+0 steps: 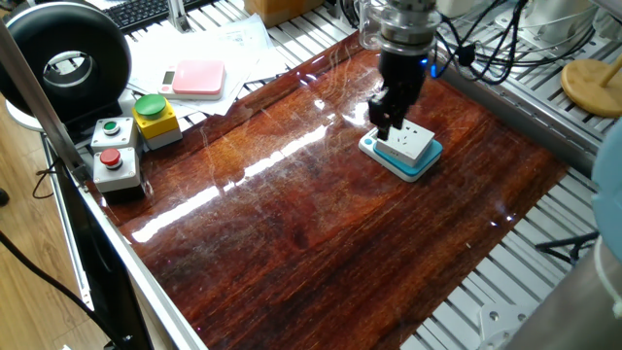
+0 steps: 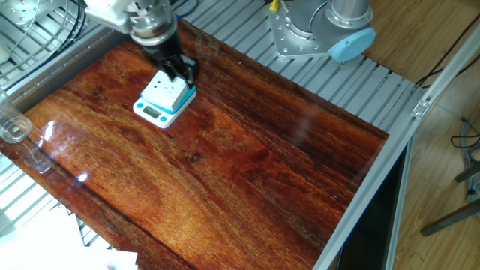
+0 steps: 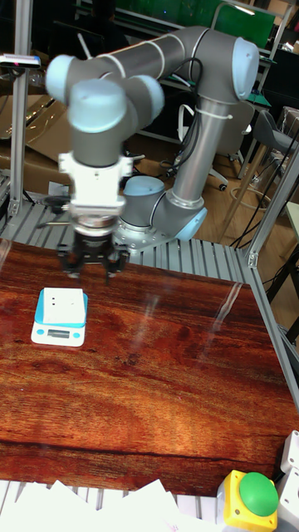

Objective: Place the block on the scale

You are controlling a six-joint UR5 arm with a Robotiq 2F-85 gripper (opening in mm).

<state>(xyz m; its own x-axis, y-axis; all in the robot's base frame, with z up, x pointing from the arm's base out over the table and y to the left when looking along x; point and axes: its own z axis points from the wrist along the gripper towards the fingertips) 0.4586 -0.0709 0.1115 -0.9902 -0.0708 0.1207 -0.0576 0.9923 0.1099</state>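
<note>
While the block (image 1: 412, 143) lies flat on the teal top of the scale (image 1: 400, 159), which sits on the dark wooden table (image 1: 321, 233) towards its far side, we see the gripper (image 1: 386, 121) raised clear of both with its two black fingers spread apart and nothing between them. From the tall fixed view the gripper (image 3: 91, 264) appears to hang above and just to one side of the scale (image 3: 60, 330), though we cannot judge its exact height there.

Block (image 3: 64, 305) atop scale (image 3: 58, 333), open-jawed gripper (image 3: 91, 268) beside it.
</note>
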